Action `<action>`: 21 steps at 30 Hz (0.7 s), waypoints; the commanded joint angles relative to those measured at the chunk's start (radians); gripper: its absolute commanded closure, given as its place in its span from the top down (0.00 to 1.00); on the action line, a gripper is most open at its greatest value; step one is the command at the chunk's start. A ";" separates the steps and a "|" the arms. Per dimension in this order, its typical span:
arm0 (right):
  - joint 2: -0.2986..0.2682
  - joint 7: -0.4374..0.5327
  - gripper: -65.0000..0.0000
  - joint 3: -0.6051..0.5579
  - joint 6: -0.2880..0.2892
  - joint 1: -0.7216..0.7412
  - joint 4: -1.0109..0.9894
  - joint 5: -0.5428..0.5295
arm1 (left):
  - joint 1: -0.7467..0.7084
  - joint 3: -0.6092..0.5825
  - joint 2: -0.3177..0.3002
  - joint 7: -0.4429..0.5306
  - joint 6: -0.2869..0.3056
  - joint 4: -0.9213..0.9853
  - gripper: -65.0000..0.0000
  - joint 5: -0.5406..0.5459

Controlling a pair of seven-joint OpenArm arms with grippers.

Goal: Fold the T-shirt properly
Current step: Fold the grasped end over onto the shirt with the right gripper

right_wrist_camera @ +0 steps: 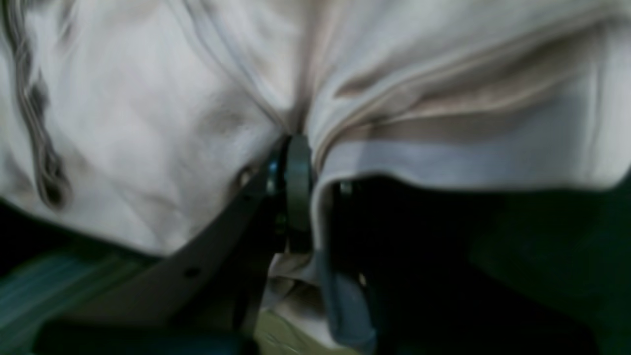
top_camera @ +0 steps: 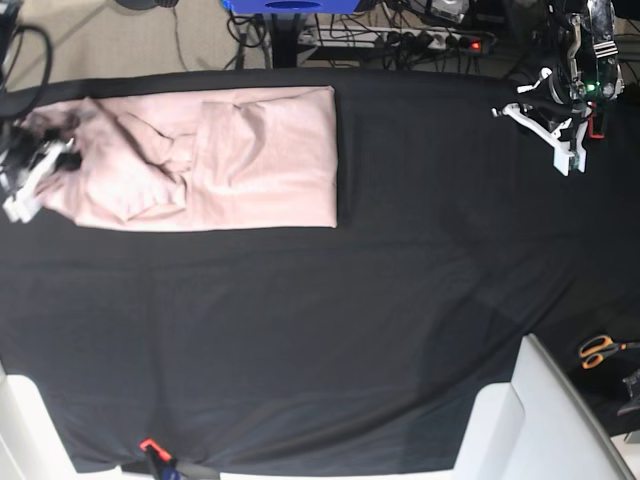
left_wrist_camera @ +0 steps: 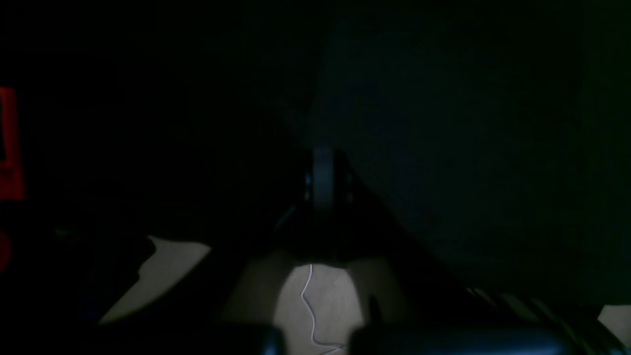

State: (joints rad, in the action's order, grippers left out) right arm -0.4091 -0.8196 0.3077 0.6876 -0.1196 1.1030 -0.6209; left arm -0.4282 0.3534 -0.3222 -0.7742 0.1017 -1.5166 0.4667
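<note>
We see the table (top_camera: pixel 330 320), draped in black cloth, filling nearly the whole base view. The T-shirt (top_camera: pixel 240 155) lies at its far edge toward the right arm's side, already doubled into a long band with the sleeve and collar end bunched up near that arm. We judge it sits there because the lengthwise folds are done and the bunched end is the part left to bring over.

The right tool (right_wrist_camera: pixel 300 197) is at that bunched end. In the right wrist view its jaws are pressed together on a gathered ridge of pink cloth, with fabric spilling to both sides and hanging below, so we read it as clamped on the T-shirt, likely to lift this end across the band.

The left tool (top_camera: pixel 560 140) stands well apart on the opposite side, over bare black cloth and touching nothing. Its own view is very dark, but its jaws are closed and empty, apparently parked out of the way.
</note>
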 commanded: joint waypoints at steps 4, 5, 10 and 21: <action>0.029 0.010 0.05 0.006 -0.006 -0.070 0.276 0.106 | -0.024 0.009 -0.019 0.008 -0.001 -0.025 0.00 -0.001; 0.052 0.010 0.05 0.008 -0.030 -0.085 0.338 0.157 | -0.025 0.009 -0.019 0.008 -0.001 -0.031 0.00 -0.001; 0.194 0.006 0.05 0.008 -0.052 -0.108 0.556 0.441 | -0.042 0.009 -0.025 0.008 -0.001 -0.077 0.00 -0.038; 0.464 -0.001 0.05 -0.130 -0.053 -0.156 0.722 0.887 | -0.047 0.009 -0.022 0.002 0.003 -0.101 0.00 -0.128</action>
State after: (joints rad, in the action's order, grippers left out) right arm 0.0620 -0.8330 0.1764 0.6388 -0.2810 1.8027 0.2653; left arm -0.4717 0.3565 -0.3302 -0.7788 0.1059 -1.5982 0.3408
